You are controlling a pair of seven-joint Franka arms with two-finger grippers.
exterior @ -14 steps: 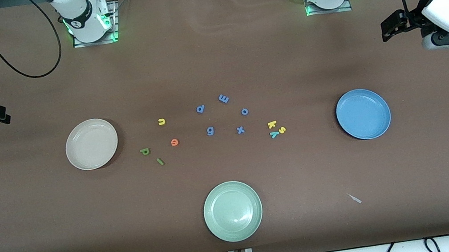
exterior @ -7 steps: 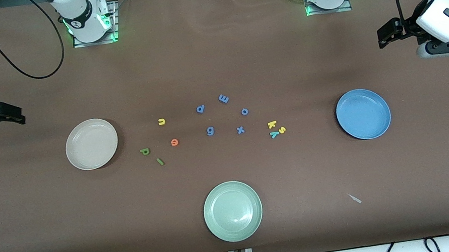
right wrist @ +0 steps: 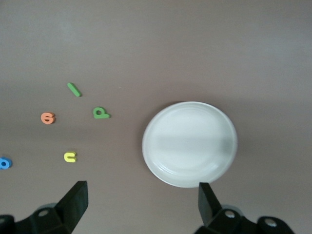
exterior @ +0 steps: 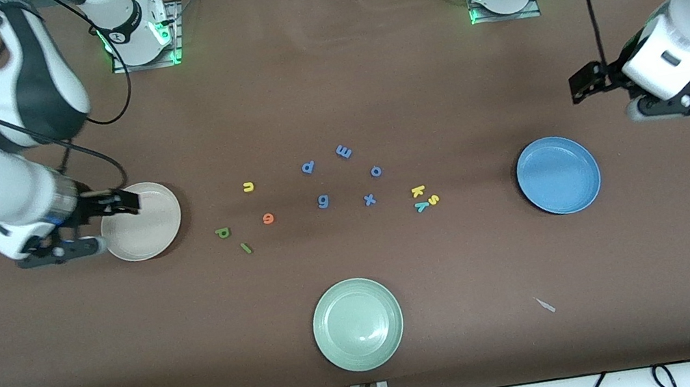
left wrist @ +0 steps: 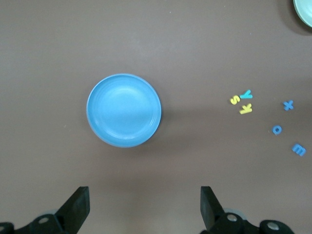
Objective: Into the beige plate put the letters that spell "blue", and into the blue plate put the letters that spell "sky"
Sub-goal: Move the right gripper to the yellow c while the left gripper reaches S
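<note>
Nothing sorted yet. "blue" letters lie loose on table just beside beige plate (exterior: 140, 221), toward table centre: yellow u (exterior: 248, 186), orange e (exterior: 268, 218), green b (exterior: 222, 233), green l (exterior: 246, 248), l nearest the front camera. "sky" cluster, yellow k (exterior: 418, 191), yellow s (exterior: 433, 199), teal y (exterior: 421, 207), touching or nearly so, sits between blue distractor letters (exterior: 342, 176) and blue plate (exterior: 558, 174). Pale green plate (exterior: 357, 324) nearest camera, unused. Right gripper (exterior: 128, 201) over beige plate's rim, fingers wide apart, empty. Left gripper (exterior: 582, 84) over bare table near blue plate, also spread wide, empty. Step: approach, first pick pending. Next likely needs right gripper over the b or l, descend, pinch thin foam.
</note>
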